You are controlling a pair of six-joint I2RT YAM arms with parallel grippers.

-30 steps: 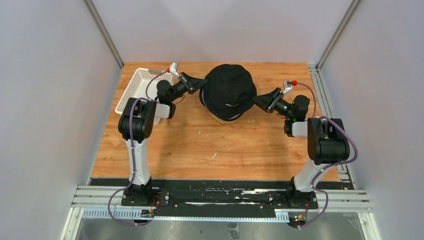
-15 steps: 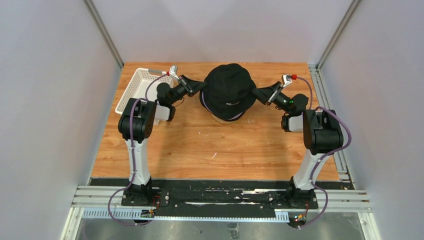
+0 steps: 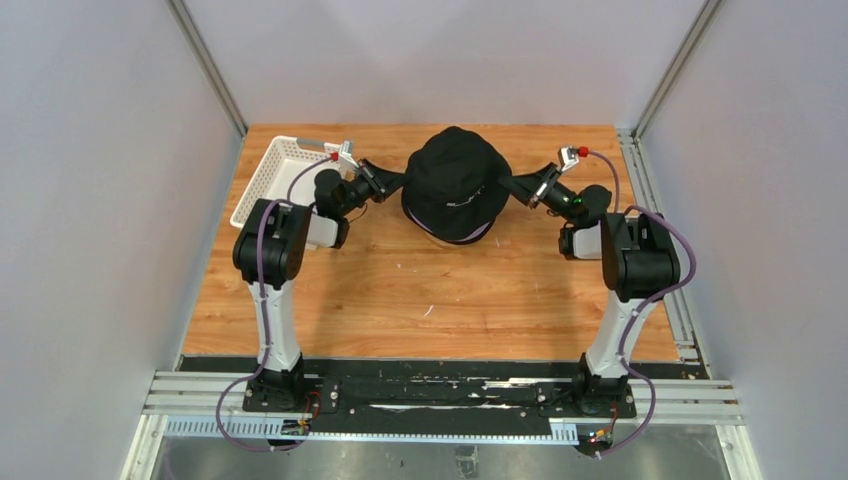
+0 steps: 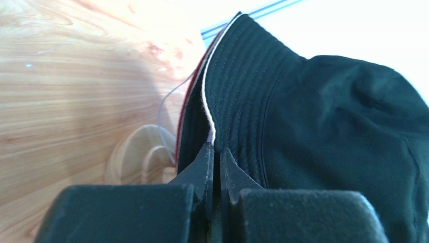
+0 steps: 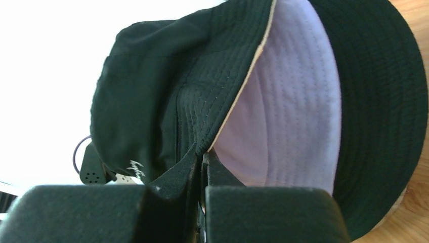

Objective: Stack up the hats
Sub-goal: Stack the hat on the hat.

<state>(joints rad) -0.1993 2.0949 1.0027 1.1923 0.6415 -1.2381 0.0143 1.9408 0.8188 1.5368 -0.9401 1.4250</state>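
A black hat [image 3: 455, 182] tops the stack of hats on the wooden stand [image 3: 438, 239] at the middle back of the table. My left gripper [image 3: 399, 180] is shut on its left brim, and my right gripper [image 3: 507, 183] is shut on its right brim. In the left wrist view the jaws [image 4: 215, 150] pinch the black brim [image 4: 243, 96], with a maroon hat edge [image 4: 186, 114] behind it and the stand [image 4: 136, 159] below. From the right wrist, the jaws [image 5: 201, 155] clamp the black brim [image 5: 202, 81] beside a lavender hat [image 5: 288, 116] and a thin beige edge [image 5: 238, 101].
A white lattice basket [image 3: 268, 178] stands at the back left, just behind the left arm. Grey walls close in the table on three sides. A metal rail [image 3: 655, 210] runs along the right edge.
My right gripper has closed on the hat's right brim and moved a little back and inward. The black hat has stayed in about the same place. The left gripper has kept its grip.
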